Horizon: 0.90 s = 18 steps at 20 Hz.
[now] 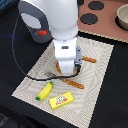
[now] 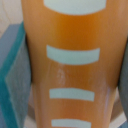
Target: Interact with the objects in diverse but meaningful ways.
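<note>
1. Black surface (image 1: 112, 85) carries a striped mat (image 1: 95, 75); stove board and bowl (image 1: 122, 16) far right.
2. Fingers (image 2: 15, 75) grip the bread loaf (image 2: 70, 70) mid-mat (arm hides it in the exterior view).
3. Banana (image 1: 45, 90) and yellow box (image 1: 61, 100) near edge.

I am looking at a staged tabletop test bench rather than a real kitchen. A black table (image 1: 112, 95) carries a pale striped placemat (image 1: 30, 80) set with plastic play food: a toy banana (image 1: 44, 91) and a small yellow box (image 1: 61, 100). Behind, a toy stove (image 1: 102, 17) shows flat black burner discs, a bowl (image 1: 121, 16) on it.
</note>
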Motion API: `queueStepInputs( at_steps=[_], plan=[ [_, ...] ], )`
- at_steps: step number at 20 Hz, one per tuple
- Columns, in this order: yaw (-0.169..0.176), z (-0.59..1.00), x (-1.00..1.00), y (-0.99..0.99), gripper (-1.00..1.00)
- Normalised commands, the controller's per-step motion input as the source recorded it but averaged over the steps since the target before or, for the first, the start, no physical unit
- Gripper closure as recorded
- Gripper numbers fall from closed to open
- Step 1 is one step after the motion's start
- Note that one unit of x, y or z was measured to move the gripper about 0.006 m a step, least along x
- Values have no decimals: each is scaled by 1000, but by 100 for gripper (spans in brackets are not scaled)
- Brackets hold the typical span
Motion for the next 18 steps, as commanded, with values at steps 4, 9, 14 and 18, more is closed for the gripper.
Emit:
queueStepInputs(
  at_steps=[4,9,14,18],
  plan=[
    [-1,1000,461,276,-100],
    [0,982,409,111,-100],
    [0,564,151,-277,-100],
    [1,314,0,-731,-100]
  ],
)
